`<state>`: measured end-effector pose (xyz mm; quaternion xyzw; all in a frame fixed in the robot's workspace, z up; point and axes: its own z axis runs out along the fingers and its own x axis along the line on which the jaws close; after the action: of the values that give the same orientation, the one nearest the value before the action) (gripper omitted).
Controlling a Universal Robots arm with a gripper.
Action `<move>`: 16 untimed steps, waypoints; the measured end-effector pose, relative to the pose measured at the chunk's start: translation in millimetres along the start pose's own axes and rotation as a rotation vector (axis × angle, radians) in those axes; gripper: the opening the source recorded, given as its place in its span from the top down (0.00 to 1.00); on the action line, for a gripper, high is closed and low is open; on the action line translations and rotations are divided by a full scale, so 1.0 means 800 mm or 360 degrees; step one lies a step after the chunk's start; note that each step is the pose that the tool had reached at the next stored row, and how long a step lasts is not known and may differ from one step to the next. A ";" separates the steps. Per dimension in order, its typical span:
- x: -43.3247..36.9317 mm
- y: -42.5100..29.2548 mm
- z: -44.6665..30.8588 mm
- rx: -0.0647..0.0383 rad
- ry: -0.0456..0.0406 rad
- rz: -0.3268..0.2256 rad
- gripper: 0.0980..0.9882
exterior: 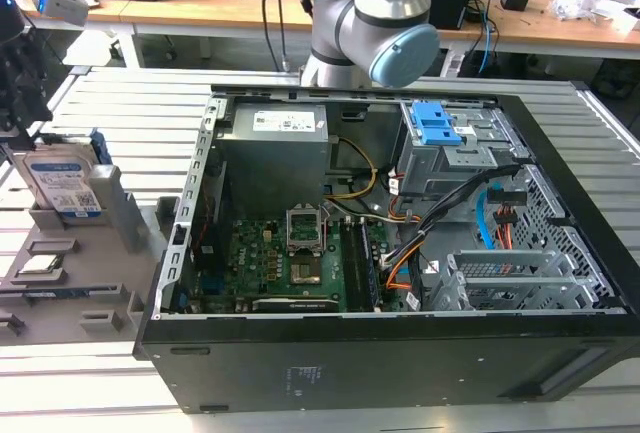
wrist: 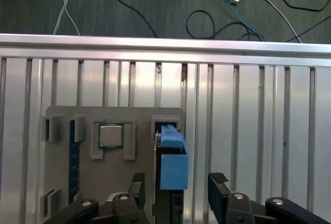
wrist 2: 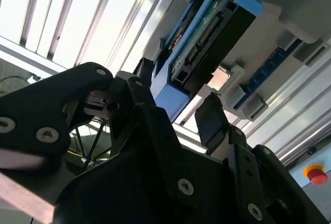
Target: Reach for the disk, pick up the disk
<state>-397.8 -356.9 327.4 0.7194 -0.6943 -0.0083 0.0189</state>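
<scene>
The disk (exterior: 62, 185) stands on edge in a grey holder (exterior: 125, 215) at the exterior view's left, its white-and-blue label facing outward. My gripper (exterior: 20, 103) hangs just above it. In the first wrist view the disk (wrist: 170, 169) shows edge-on with its blue bracket. My gripper (wrist: 177, 188) is open there, with one black finger on each side of the disk and a gap between each finger and it. The second wrist view shows the connector edge of the disk (wrist 2: 207, 43) beyond the open gripper (wrist 2: 176, 92).
An open computer case (exterior: 560, 353) covers most of the slatted aluminium table (exterior: 130, 103), with blue latches (exterior: 437, 123) on its drive bay. The holder (wrist: 62, 125) also carries a processor chip (wrist: 110, 136). Cables lie on the floor (wrist: 155, 6) past the table edge.
</scene>
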 end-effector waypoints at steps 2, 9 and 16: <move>0.001 -0.0002 0.0058 0.0000 0.0000 0.0000 0.43; 0.001 -0.0007 0.0153 0.0000 0.0003 0.0000 0.43; 0.001 -0.0008 0.0210 0.0000 0.0005 0.0000 0.43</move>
<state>-397.7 -357.9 310.6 0.7194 -0.6943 -0.0073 0.0199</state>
